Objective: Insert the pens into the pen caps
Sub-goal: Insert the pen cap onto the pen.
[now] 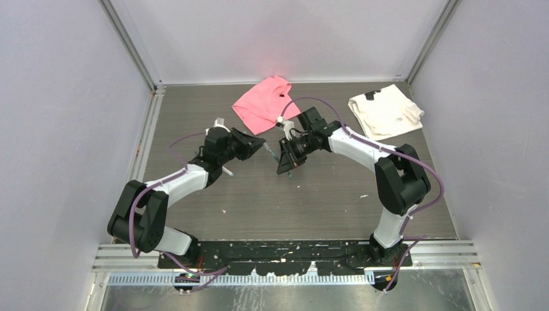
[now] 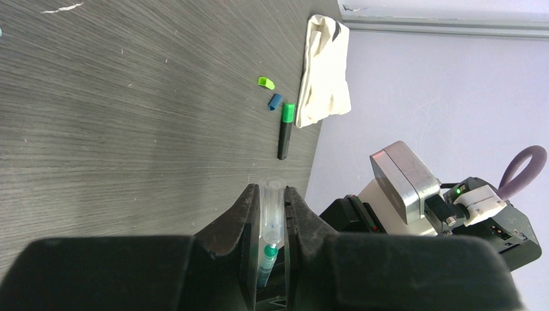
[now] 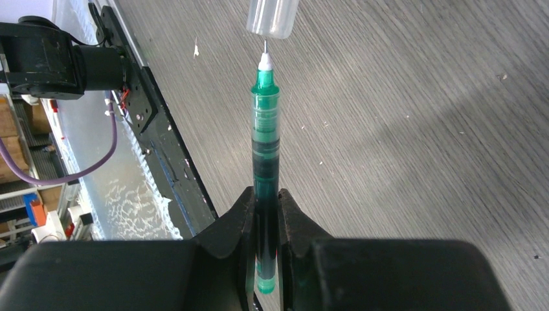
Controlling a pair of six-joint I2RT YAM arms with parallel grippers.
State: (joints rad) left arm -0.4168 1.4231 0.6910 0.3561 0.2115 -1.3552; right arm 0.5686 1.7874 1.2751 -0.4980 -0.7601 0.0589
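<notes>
Fingers of the right gripper clamp tight on a green pen, its tip right at the mouth of a clear cap. The left gripper, nearly closed, pinches that cap above the table. A black marker, a green cap and a blue cap lie beside a white cloth.

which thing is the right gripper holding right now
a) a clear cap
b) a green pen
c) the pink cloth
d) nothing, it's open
b: in the right wrist view the right gripper is shut on the green pen, whose fine tip points at the mouth of the clear cap.
</notes>
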